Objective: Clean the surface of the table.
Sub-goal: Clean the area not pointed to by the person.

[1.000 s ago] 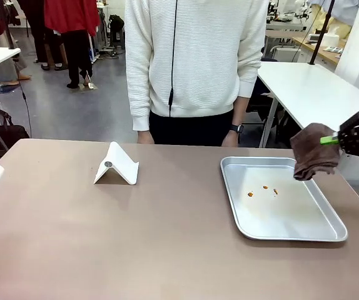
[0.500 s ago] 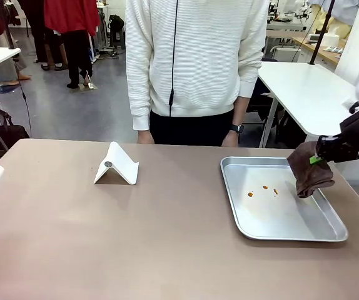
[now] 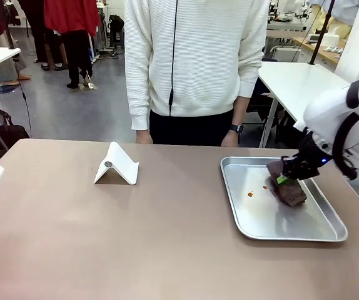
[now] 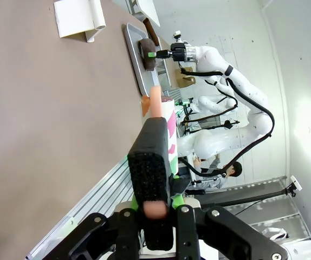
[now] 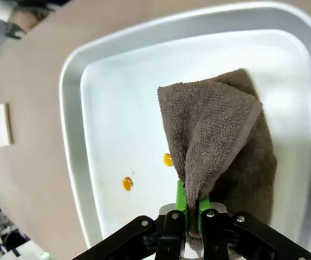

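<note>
The table (image 3: 104, 231) fills the near ground of the front view, its long axis running left to right between the arms. Its brownish top looks rigid, smooth and matte. By my judgement it is far too heavy to grasp and is only to be pressed on and wiped, so a soft cloth should slide easily over it.

A metal tray (image 3: 224, 181) lies near the table's right end, and a white stand (image 3: 117, 165) sits toward the far edge, left of the middle. The person (image 3: 195, 62) stands behind that far edge.

The right gripper (image 3: 284, 179) pinches a brown cloth (image 3: 289, 190) tight and presses it on the tray floor, beside the orange spots (image 3: 251, 194).

The left gripper (image 4: 151, 162) hovers off the table's left end. Its fingers are stopped partly open, so they most likely clamp something.
</note>
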Robot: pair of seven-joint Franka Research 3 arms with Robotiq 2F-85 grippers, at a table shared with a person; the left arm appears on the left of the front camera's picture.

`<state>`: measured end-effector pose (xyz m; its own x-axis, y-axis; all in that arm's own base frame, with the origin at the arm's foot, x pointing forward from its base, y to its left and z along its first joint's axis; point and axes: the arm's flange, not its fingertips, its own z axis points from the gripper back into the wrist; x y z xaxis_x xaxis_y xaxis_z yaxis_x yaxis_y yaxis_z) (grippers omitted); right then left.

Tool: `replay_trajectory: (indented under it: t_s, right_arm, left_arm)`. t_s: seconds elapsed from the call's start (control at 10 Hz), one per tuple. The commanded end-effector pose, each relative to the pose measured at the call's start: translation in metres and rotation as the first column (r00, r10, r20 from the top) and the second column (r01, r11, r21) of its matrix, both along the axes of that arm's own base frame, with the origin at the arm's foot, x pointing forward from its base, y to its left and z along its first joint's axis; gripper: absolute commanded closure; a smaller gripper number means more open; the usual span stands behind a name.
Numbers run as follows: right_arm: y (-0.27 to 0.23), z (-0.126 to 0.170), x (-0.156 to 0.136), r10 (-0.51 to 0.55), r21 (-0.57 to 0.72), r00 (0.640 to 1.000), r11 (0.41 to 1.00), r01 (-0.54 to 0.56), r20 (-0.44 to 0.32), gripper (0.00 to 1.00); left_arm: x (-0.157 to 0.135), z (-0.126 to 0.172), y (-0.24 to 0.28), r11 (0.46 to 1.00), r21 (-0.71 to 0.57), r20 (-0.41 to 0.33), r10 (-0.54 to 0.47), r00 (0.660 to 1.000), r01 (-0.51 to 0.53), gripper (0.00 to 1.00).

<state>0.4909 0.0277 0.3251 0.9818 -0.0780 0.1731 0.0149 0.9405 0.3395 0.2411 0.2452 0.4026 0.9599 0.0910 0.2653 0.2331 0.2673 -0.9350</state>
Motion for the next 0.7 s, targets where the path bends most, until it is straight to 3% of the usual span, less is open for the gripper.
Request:
replay_trajectory:
  t_s: [0.0,0.6]
  right_arm:
    - [0.02,-0.011,0.006,0.0,0.029,1.0,1.0,0.001,-0.029,0.92]
    - [0.095,-0.025,-0.019,0.205,0.072,0.977,0.977,-0.2,-0.058,0.92]
  left_arm:
    - [-0.002,0.002,-0.001,1.0,0.002,0.006,-0.003,1.0,0.003,0.78]
    - [-0.002,0.002,-0.001,1.0,0.002,0.006,-0.003,1.0,0.003,0.78]
